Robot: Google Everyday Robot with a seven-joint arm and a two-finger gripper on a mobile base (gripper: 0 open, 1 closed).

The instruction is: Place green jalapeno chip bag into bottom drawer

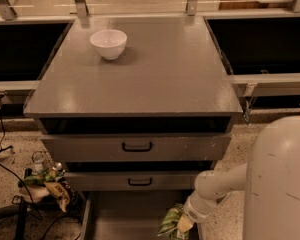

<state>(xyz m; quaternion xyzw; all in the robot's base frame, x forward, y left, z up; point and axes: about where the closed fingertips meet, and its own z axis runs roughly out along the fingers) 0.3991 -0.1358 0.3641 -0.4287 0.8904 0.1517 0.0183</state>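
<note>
The gripper (183,226) sits at the very bottom of the view, at the end of the white arm (222,182) that reaches in from the right. It is low over the right side of the open bottom drawer (129,213). Its pale tip is right against the green chip bag (168,223), and it is clamped on the bag. The bag is crumpled and glossy, green with pale streaks and a light edge. It is over the right part of the drawer's flat grey floor, just left of the gripper. Whether it rests on that floor or hangs above it cannot be told. No lettering on the bag can be read. Above the open tray the grey cabinet (140,79) has two more drawers, an upper one (90,148) and a lower one (97,182), each with a black handle. A white bowl (108,43) stands towards the back left of the cabinet top. On the speckled floor (12,176) left of the cabinet lie small tan-and-green packets (51,184) among black cables (5,159); their dark print is not legible.
</note>
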